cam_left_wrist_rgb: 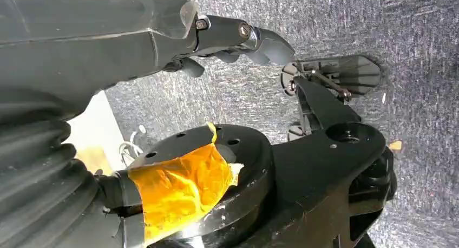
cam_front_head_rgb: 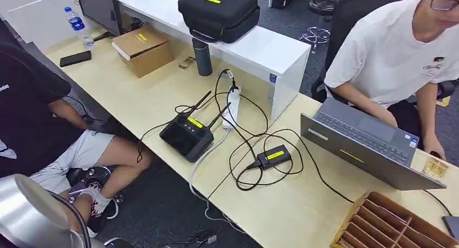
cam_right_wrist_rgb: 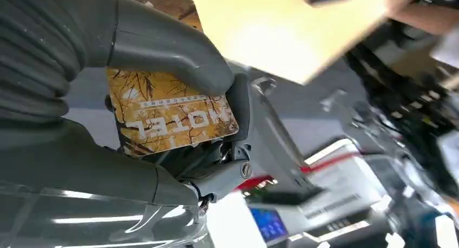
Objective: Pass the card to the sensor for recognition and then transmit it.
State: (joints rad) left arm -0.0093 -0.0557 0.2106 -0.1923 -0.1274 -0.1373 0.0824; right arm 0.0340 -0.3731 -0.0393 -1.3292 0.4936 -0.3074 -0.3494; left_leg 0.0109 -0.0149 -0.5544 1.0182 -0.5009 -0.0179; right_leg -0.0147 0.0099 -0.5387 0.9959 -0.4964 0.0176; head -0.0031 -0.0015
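The card [cam_right_wrist_rgb: 173,115], golden-brown with a branch pattern and the word MOTEL printed on it, sits in the right robot hand [cam_right_wrist_rgb: 178,123]. The thick grey thumb [cam_right_wrist_rgb: 168,53] presses on its printed face and the darker fingers [cam_right_wrist_rgb: 216,172] close behind it, so the card is pinched flat between them. One rounded corner and a long edge of the card stick out past the thumb, free of the grip. Beyond that robot hand the right wrist view is blurred: a pale wooden tabletop edge [cam_right_wrist_rgb: 287,37] lies close past the fingers, with open air between the two.

The left robot hand [cam_left_wrist_rgb: 238,39] hangs over grey carpet floor [cam_left_wrist_rgb: 422,69], its dark fingers curled in and nothing between them.

From the head view, the light tabletop [cam_front_head_rgb: 135,96] carries a black controller with antennas [cam_front_head_rgb: 187,134], a small black box with a yellow label [cam_front_head_rgb: 274,156] amid looped cables, an open laptop [cam_front_head_rgb: 368,145] and a wooden slotted tray [cam_front_head_rgb: 389,221] at the near right corner. A second card [cam_front_head_rgb: 435,167] lies beside the laptop. One person sits at the left edge [cam_front_head_rgb: 27,107], another at the far right [cam_front_head_rgb: 389,47], leaving bare tabletop between the small black box and the tray.
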